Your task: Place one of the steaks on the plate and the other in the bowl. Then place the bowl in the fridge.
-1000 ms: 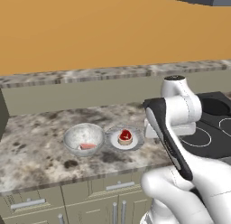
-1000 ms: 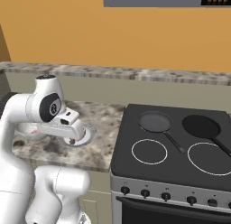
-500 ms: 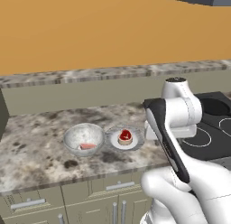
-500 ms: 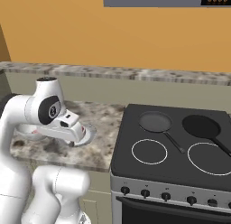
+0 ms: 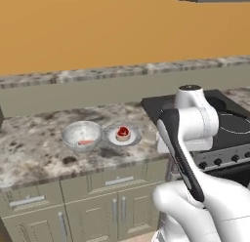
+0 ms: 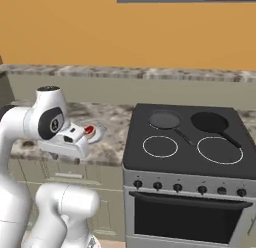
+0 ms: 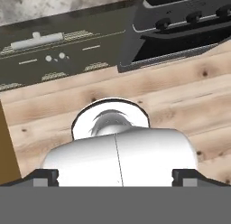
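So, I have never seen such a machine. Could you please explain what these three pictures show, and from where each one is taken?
It is a white robot arm on a driving base, in a computer-rendered kitchen. Two cameras sit on the base behind the arm, one to its left and one to its right. The third sits on the hand, which points down at the wooden floor.

On the stone counter stand a bowl with the pale pink steak inside and, touching it, a plate with the round red steak. Beside the counter is a black stove with two frying pans. The gripper seems to hold nothing; whether it is open is unclear.
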Robot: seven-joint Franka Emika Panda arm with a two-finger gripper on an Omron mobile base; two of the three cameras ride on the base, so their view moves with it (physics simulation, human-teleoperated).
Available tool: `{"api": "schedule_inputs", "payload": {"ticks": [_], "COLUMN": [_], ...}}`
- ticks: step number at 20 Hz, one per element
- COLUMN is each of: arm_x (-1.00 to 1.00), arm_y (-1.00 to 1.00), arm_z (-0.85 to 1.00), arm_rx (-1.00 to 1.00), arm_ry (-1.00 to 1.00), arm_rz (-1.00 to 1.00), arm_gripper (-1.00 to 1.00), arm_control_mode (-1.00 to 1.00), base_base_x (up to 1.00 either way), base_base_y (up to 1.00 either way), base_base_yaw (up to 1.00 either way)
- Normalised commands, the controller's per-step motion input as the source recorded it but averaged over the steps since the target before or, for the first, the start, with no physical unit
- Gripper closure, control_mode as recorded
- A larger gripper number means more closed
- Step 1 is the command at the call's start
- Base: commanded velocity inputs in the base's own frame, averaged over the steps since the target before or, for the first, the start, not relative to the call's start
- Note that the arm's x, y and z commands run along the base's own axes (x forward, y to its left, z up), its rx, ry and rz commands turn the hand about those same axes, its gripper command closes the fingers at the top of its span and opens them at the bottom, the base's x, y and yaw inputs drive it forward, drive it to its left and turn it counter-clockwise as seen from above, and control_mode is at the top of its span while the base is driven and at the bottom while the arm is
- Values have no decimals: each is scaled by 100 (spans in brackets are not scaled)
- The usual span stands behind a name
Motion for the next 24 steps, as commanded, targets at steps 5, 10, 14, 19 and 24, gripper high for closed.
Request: {"api": "schedule_inputs", "payload": {"ticks": [5, 10, 14, 19, 24], "arm_x": [0, 0, 0, 0, 0], "arm_y": [0, 0, 0, 0, 0], "arm_z": [0, 0, 0, 0, 0], "arm_rx": [0, 0, 0, 0, 0], "arm_ry": [0, 0, 0, 0, 0], "arm_rz": [0, 0, 0, 0, 0], "arm_gripper": [-100, -100, -100, -100, -100], "arm_control_mode": [100, 100, 100, 100, 100], "base_base_x": [-19, -5, 0, 1, 2], "base_base_y": [-31, -20, -24, -65, -98], "base_base_yaw": [-51, -88, -91, -81, -70]}}
